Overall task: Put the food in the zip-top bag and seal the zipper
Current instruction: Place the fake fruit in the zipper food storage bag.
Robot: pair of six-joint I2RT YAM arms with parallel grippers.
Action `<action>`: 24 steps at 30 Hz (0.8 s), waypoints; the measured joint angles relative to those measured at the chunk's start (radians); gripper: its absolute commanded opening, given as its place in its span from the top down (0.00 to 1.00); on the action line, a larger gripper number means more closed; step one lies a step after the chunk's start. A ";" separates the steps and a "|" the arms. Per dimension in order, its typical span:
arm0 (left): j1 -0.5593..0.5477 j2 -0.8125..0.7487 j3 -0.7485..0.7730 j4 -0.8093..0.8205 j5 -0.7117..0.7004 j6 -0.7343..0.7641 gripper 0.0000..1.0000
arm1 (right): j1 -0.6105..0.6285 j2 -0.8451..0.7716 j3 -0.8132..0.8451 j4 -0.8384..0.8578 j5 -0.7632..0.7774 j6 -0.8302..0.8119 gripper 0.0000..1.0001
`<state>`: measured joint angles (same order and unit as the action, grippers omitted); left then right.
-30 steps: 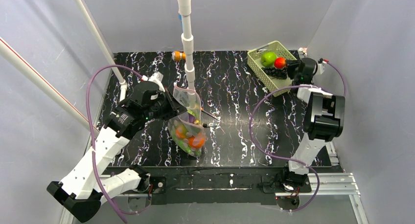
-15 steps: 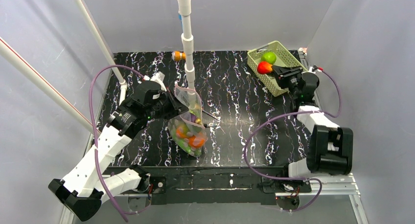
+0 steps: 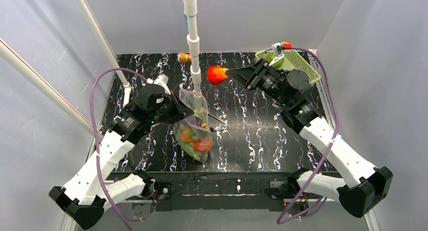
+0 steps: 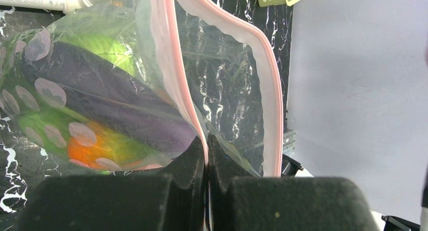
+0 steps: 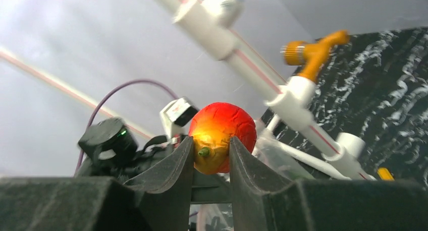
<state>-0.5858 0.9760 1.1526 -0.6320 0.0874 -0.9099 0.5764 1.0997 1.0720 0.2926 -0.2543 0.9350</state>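
The zip-top bag hangs upright at the table's middle, holding an orange ball, green pieces and a purple eggplant. My left gripper is shut on the bag's mouth edge, and its jaws pinch one side of the pink zipper. The other side of the zipper bows away, so the mouth gapes. My right gripper is raised above the table, right of the white pipe, shut on a small red-orange fruit. The fruit sits between both fingers, stem toward the camera.
A white PVC pipe stand rises just behind the bag. An orange fitting sticks out from the pipe stand. The pale green mesh basket sits at the back right, partly behind the right arm, with a green fruit in it.
My right arm lifted the red-orange fruit out of the basket and swung it left toward the pipe and bag. The left arm and bag have held still.
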 measured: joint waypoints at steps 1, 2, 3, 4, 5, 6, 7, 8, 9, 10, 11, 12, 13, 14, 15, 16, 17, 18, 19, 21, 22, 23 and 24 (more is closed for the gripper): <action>0.000 0.000 0.000 0.001 0.002 0.000 1.00 | 0.041 0.003 0.034 -0.018 0.012 -0.035 0.99; 0.000 0.002 0.000 0.002 0.003 -0.002 1.00 | 0.075 0.010 0.062 -0.036 0.021 -0.065 0.99; 0.000 0.004 0.000 0.003 0.004 -0.003 1.00 | 0.104 0.021 0.086 -0.058 0.033 -0.094 0.99; 0.000 0.007 0.000 0.003 0.006 -0.006 1.00 | 0.132 0.033 0.105 -0.080 0.046 -0.122 0.99; 0.000 0.009 0.000 0.004 0.007 -0.008 1.00 | 0.158 0.046 0.119 -0.104 0.062 -0.146 0.99; 0.000 0.009 0.000 0.004 0.008 -0.011 1.00 | 0.185 0.057 0.127 -0.126 0.080 -0.169 0.99; 0.000 0.010 0.000 0.004 0.010 -0.016 1.00 | 0.211 0.068 0.128 -0.150 0.101 -0.192 0.99; 0.000 0.010 0.000 0.005 0.012 -0.019 1.00 | 0.230 0.077 0.128 -0.172 0.117 -0.211 0.99; 0.000 0.010 0.000 0.005 0.014 -0.023 1.00 | 0.253 0.087 0.128 -0.198 0.135 -0.235 0.99; 0.000 0.010 0.000 0.006 0.015 -0.026 1.00 | 0.273 0.095 0.128 -0.222 0.151 -0.258 0.99; 0.000 0.009 0.000 0.006 0.015 -0.028 1.00 | 0.290 0.101 0.128 -0.243 0.165 -0.280 0.99; 0.000 0.009 0.000 0.006 0.015 -0.029 1.00 | 0.308 0.107 0.129 -0.263 0.181 -0.304 0.99; 0.000 0.007 0.000 0.005 0.015 -0.031 1.00 | 0.322 0.112 0.131 -0.278 0.194 -0.323 0.99; 0.000 0.004 0.000 0.005 0.015 -0.033 1.00 | 0.340 0.118 0.137 -0.302 0.215 -0.349 0.99; 0.000 0.001 -0.001 0.005 0.015 -0.033 1.00 | 0.354 0.125 0.143 -0.318 0.234 -0.371 0.99; 0.000 -0.002 -0.001 0.004 0.014 -0.034 1.00 | 0.370 0.133 0.152 -0.336 0.260 -0.395 0.99; 0.000 -0.005 -0.001 0.004 0.014 -0.034 1.00 | 0.386 0.141 0.161 -0.353 0.288 -0.420 0.99; 0.000 -0.007 -0.001 0.004 0.014 -0.034 1.00 | 0.401 0.150 0.170 -0.369 0.317 -0.444 0.99; 0.000 -0.007 -0.001 0.004 0.014 -0.034 1.00 | 0.414 0.158 0.179 -0.383 0.343 -0.468 0.99; 0.000 -0.007 -0.001 0.003 0.015 -0.034 1.00 | 0.434 0.174 0.200 -0.409 0.387 -0.508 0.98; 0.000 -0.006 -0.001 0.003 0.015 -0.034 1.00 | 0.445 0.183 0.213 -0.419 0.412 -0.530 0.98; 0.000 -0.006 -0.001 0.003 0.015 -0.034 1.00 | 0.456 0.195 0.227 -0.424 0.439 -0.553 0.97; 0.000 -0.006 -0.001 0.003 0.015 -0.034 1.00 | 0.464 0.206 0.238 -0.425 0.461 -0.572 0.96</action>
<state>-0.5858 0.9703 1.1519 -0.6289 0.1024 -0.9443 1.0403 1.3054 1.3102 -0.1328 0.2069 0.3631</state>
